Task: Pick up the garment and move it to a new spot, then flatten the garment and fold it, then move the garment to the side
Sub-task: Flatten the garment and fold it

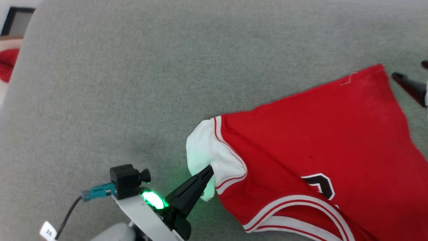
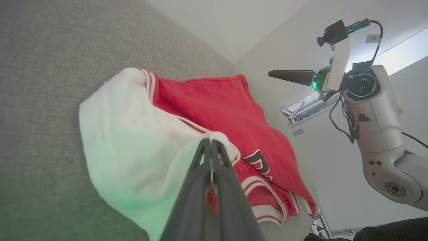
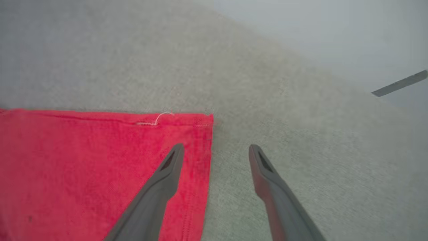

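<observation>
Nearest the lens, head view: the left hand (image 1: 210, 169) enters from the lower left, forearm angled up and to the right, green light (image 1: 153, 199) lit at the wrist. Its 2 fingers are pressed together, pinching the white sleeve of the garment (image 1: 317, 140). The garment lies on the grey worktop (image 1: 133, 83) at lower right, red body spread flat toward the right edge, sleeve bunched at its left end. The right hand (image 1: 408, 69) sits at the far right edge, fingers apart, just beside the garment's upper right hem corner.

Left wrist view: fingers closed tip to tip on a fold of white sleeve, with a sliver of red cloth between them lower down. The red body trails away behind the sleeve. The right arm stands beyond the far hem.

Right wrist view: fingers spread wide, gripping nothing. 1 finger is over the red hem corner, the other over bare worktop. Contact with the cloth: none.
</observation>
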{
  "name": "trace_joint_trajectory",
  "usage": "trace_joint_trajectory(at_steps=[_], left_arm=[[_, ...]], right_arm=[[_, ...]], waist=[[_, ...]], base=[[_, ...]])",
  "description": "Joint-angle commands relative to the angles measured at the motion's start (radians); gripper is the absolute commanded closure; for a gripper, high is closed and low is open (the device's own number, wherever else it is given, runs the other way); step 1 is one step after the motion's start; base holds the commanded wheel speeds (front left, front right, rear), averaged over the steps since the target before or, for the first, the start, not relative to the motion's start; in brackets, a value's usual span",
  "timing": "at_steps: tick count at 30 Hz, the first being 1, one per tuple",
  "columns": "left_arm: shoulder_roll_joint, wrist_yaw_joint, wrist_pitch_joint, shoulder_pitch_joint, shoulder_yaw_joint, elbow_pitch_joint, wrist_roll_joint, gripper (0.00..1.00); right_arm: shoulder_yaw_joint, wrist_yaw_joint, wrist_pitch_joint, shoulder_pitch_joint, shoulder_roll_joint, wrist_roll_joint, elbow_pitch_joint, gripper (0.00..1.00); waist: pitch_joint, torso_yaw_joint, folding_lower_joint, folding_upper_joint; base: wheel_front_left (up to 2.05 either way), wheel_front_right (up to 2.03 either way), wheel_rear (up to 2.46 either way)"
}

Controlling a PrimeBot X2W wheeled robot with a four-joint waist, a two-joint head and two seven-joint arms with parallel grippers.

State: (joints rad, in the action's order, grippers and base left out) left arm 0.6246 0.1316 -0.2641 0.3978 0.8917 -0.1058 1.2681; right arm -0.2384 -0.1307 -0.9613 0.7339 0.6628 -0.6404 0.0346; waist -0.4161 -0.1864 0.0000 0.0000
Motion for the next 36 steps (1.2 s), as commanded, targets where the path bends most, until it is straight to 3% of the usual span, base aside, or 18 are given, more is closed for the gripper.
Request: trace_joint_trajectory(at_steps=[1,11,12,13,14,15,20,26,31,36], left_arm=[[-0.007,-0.002,0.000,0.014,0.002,0.004,-0.001,1.00],[-0.035,-0.002,0.000,0.049,0.025,0.018,0.003,1.00],[-0.036,-0.002,0.000,0.049,0.026,0.019,0.005,1.00],[-0.036,-0.002,0.000,0.048,0.026,0.020,0.005,1.00],[-0.037,-0.002,0.000,0.047,0.027,0.023,0.007,1.00],[-0.038,-0.002,0.000,0.044,0.026,0.025,0.008,1.00],[-0.033,-0.002,0.000,0.029,-0.017,0.048,-0.011,1.00],[-0.008,-0.002,0.000,0.073,-0.132,0.085,-0.056,1.00],[0.016,-0.002,0.000,0.167,-0.186,0.117,-0.070,1.00],[0.015,-0.002,0.004,0.384,-0.225,0.200,-0.041,1.00]], right_arm=[[-0.022,0.000,0.010,0.019,0.003,0.000,0.026,0.00],[-0.223,0.000,0.025,0.046,0.046,-0.036,0.203,0.00],[-0.236,0.000,0.026,0.047,0.050,-0.046,0.210,0.08],[-0.248,0.000,0.025,0.048,0.052,-0.057,0.218,0.55],[-0.259,0.000,0.028,0.048,0.055,-0.067,0.224,0.75],[-0.266,0.000,0.036,0.045,0.057,-0.072,0.228,1.00],[-0.233,0.000,0.160,0.076,0.041,-0.100,0.243,1.00],[-0.124,0.000,0.345,0.133,-0.010,-0.107,0.322,1.00],[-0.027,0.000,0.451,0.193,-0.048,-0.084,0.395,1.00],[0.108,0.000,0.568,0.327,-0.098,-0.025,0.491,1.00]], waist=[[-0.041,-0.038,0.0000,0.0000],[-0.065,-0.071,0.0000,0.0000],[-0.063,-0.073,0.0000,0.0000],[-0.061,-0.074,0.0000,0.0000],[-0.058,-0.075,0.0000,0.0000],[-0.052,-0.075,0.0000,0.0000],[-0.014,-0.066,0.0000,0.0000],[0.041,-0.037,0.0000,0.0000],[0.054,-0.004,0.0000,0.0000],[0.030,0.037,0.0000,0.0000]], base=[[0.00,0.00,0.00],[0.00,0.00,0.00],[0.00,0.00,0.00],[0.00,0.00,0.00],[0.00,0.00,0.00],[0.00,0.00,0.00],[0.00,0.00,0.00],[0.00,0.00,0.00],[0.00,0.00,0.00],[0.00,0.00,0.00]])
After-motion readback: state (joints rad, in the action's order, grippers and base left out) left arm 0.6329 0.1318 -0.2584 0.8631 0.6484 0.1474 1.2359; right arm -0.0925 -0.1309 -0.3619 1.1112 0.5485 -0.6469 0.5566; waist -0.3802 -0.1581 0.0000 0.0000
